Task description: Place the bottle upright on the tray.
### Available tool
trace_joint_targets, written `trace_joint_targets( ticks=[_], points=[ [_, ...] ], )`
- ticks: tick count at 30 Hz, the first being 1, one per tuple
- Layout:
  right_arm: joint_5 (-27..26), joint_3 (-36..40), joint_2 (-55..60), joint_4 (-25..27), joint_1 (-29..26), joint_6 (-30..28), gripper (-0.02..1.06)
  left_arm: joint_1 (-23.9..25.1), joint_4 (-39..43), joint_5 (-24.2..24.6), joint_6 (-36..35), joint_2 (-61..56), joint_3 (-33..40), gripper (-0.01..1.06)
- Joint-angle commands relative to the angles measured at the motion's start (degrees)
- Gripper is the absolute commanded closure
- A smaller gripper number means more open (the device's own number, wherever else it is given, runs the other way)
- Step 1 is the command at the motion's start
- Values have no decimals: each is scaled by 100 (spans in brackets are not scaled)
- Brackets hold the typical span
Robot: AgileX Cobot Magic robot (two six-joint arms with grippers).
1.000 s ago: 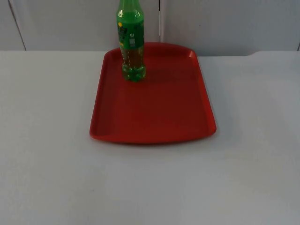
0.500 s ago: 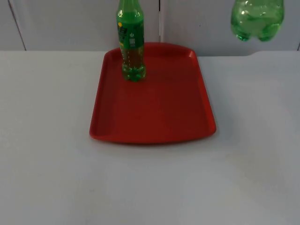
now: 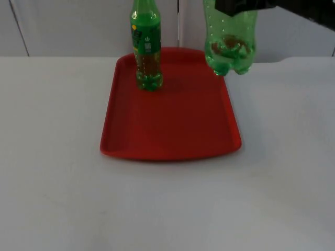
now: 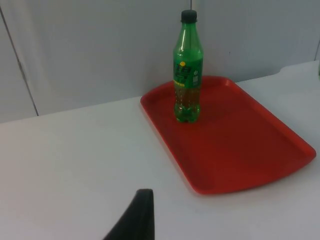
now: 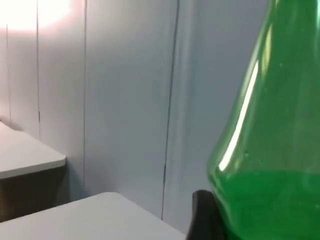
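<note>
Swinging in over the tray (image 3: 157,146) edge, right gripper (image 3: 238,5) clamped on bottle (image 3: 229,44); I lower next.

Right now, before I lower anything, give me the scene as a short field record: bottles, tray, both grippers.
carried bottle: large green bottle, upright, in the air over the tray's far right corner
holder: right gripper, clamped on its upper part
standing bottle: small green bottle, upright at the tray's far left
tray: red tray, flat on the white table
left gripper, waiting over the table, left of the tray
</note>
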Motion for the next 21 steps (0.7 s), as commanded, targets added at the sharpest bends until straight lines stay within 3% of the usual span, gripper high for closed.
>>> trace_joint_targets(
  ticks=[1, 4, 12, 21],
  points=[
    [-394, -128, 205, -46, -126, 284, 105, -36, 61, -2, 0, -28, -40, 0],
    [-780, -497, 816, -66, -270, 498, 105, -36, 61, -2, 0, -28, -40, 0],
    [-792, -1697, 1913, -648, -289, 731, 105, -36, 61, -2, 0, -28, -40, 0],
    [-829, -2844, 2943, -626, -289, 1041, 105, -36, 61, -2, 0, -28, -40, 0]
  ],
)
